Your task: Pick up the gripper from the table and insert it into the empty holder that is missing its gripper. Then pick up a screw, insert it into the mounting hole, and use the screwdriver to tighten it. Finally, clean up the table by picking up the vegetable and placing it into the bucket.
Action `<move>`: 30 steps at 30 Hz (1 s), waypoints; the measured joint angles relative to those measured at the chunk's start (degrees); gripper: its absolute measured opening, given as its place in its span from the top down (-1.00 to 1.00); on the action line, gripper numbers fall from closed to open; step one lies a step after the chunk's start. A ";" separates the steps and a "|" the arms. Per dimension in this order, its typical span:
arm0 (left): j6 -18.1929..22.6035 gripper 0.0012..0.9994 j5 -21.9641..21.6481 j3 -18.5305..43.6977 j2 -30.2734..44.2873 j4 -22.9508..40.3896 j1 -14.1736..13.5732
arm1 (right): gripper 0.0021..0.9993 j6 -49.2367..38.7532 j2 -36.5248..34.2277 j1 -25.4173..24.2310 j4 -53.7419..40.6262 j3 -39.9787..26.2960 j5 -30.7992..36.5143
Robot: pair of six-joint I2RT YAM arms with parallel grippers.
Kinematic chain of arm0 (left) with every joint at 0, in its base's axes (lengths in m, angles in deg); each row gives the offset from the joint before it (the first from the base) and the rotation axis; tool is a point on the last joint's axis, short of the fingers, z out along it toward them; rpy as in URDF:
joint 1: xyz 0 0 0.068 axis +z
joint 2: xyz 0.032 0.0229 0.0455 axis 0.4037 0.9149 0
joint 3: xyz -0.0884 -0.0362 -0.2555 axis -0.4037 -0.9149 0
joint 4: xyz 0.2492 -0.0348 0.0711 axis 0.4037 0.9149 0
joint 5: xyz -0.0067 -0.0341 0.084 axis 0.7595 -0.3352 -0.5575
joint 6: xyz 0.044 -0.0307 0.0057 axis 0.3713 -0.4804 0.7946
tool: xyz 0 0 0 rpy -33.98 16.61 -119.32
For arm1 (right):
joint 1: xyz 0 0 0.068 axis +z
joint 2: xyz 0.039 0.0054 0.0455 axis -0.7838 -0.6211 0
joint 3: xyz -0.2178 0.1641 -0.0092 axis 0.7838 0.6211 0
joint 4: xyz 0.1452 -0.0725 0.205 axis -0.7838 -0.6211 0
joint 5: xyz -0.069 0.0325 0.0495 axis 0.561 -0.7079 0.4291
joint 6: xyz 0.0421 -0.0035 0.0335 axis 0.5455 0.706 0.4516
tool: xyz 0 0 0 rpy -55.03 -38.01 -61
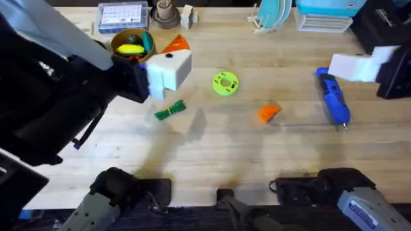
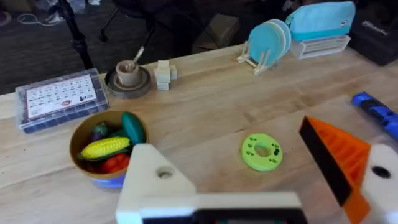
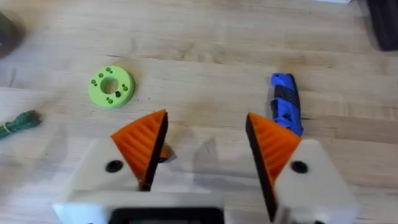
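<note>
Orange ribbed plastic wedge, the loose gripper (image 1: pixel 270 112), lies mid-table, free of both end effectors, left of the blue pen-shaped screwdriver (image 1: pixel 334 99). Left end effector (image 1: pixel 168 62) is up by the blue bucket w/ yellow rim (image 1: pixel 131 44); it's spread wide, grasping nothing. One of its white mounts carries an orange tip, the other white blocky holder (image 2: pixel 155 180) is bare, w/ its mounting hole (image 2: pixel 165 173) visible. Right end effector (image 3: pixel 205 152) released, both orange tips on, over bare wood table (image 3: pixel 205 87) near the screwdriver. Green stringy toy vegetable (image 1: pixel 170 110) sits just below the left end effector. Left arm is big, dark, blurred. Screws: can't make out.
</note>
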 joint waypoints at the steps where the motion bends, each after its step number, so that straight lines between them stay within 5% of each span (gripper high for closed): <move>1: 0.00 -0.99 0.07 0.00 0.00 -0.11 0.00 | -0.64 0.00 -0.02 0.00 0.00 0.00 0.00; 21: 0.00 -0.99 5.06 0.00 0.12 -1.56 0.00 | -0.64 0.00 -0.01 0.00 -0.02 0.00 0.00; 26: -0.02 -0.99 5.15 -1.54 1.74 -9.34 0.00 | -0.64 0.00 -0.02 0.00 0.00 0.00 0.00; 30: 0.02 -0.99 5.40 -9.86 2.23 -20.97 0.00 | -0.64 0.00 -0.02 0.00 -0.02 0.00 0.00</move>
